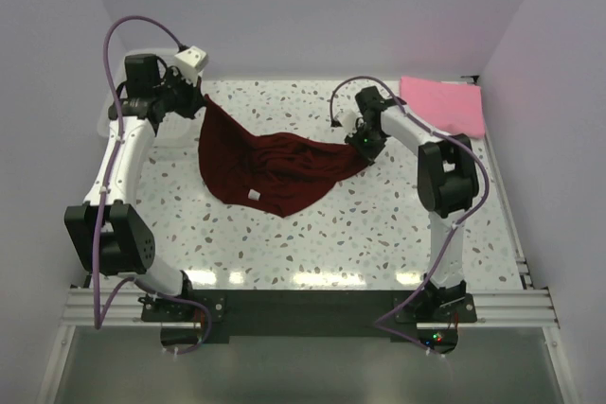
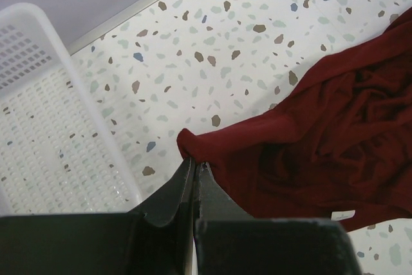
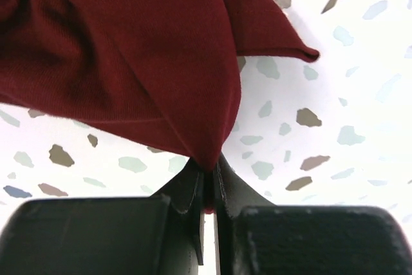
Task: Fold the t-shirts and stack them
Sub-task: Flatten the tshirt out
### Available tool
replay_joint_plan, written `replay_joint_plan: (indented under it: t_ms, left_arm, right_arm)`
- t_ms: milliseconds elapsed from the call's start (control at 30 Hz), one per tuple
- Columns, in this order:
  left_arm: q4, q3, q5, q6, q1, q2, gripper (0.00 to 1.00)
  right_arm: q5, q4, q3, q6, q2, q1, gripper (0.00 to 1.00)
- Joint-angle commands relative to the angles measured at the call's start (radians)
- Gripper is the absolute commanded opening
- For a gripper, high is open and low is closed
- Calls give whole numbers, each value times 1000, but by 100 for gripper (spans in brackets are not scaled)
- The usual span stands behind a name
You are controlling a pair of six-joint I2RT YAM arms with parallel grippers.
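left end effector (image 2: 195, 167) – pinching maroon t-shirt (image 1: 275, 167) corner | right end effector (image 3: 209, 170) – same, apparently hem

I counted two t-shirts: one maroon t-shirt (image 1: 275, 163) and one pink t-shirt (image 1: 445, 106). I recorded one white mesh basket (image 2: 98, 114) and one table (image 1: 379, 224). My claws numbered two: left claw (image 2: 195, 162), right claw (image 3: 209, 167).

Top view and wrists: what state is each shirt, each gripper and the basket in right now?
Maroon t-shirt: unfolded, rumpled, held at two ends.
Pink t-shirt: folded flat, far right corner.
Left gripper: shut on one maroon corner.
Right gripper: shut on the opposite edge.
Basket: upright, visible part empty.
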Motion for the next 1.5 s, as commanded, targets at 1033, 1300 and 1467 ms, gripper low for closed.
replay_joint_plan:
  t_ms: [1033,1300,1467]
  left_arm:
    - [168,138,154,-208,210,-393,0]
    - [151,337,201,-280,208,-293,0]
    - [118,469,244,-323,207,-139,0]
  right_arm:
    - [244,-162,478,-165,-721,-161,0]
    - [279,-82,515,-224,-682,-161,0]
    - [284,1,523,-236,-614,-161,0]
